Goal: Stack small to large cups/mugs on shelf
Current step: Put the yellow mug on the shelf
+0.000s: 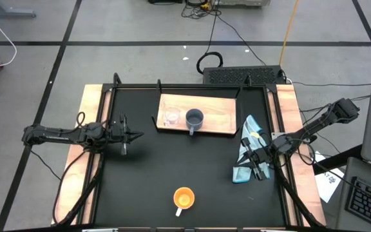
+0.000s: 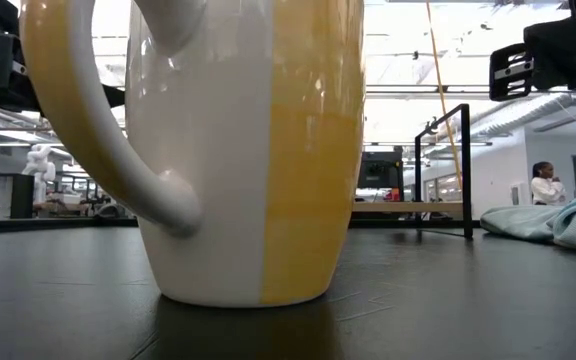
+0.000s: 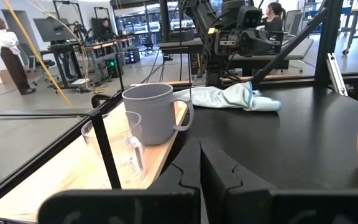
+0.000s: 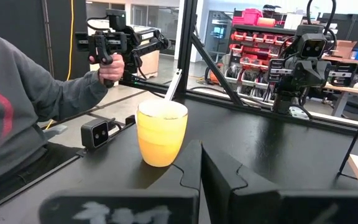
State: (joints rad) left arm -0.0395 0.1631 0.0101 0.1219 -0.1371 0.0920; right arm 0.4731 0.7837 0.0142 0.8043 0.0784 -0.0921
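Observation:
The light-wood shelf (image 1: 218, 116) lies at the table's far middle. On its left part stand a clear glass cup (image 1: 171, 117) (image 3: 118, 148) and, right beside it, a blue-grey mug (image 1: 194, 119) (image 3: 151, 112). An orange mug (image 1: 183, 198) (image 4: 161, 132) with a white handle (image 2: 98, 120) stands on the black table near the front edge. My left gripper (image 1: 138, 135) (image 3: 201, 167) is shut, level, left of the shelf. My right gripper (image 1: 260, 170) (image 4: 201, 167) is shut, above the right side and pointing toward the orange mug. Neither holds anything.
A light-blue cloth (image 1: 247, 151) (image 3: 241, 96) lies crumpled at the right, under my right arm. A black frame (image 1: 192, 87) borders the table. A small camera (image 4: 96, 132) sits at the near edge. A person's sleeve and hand (image 4: 107, 68) show beyond it.

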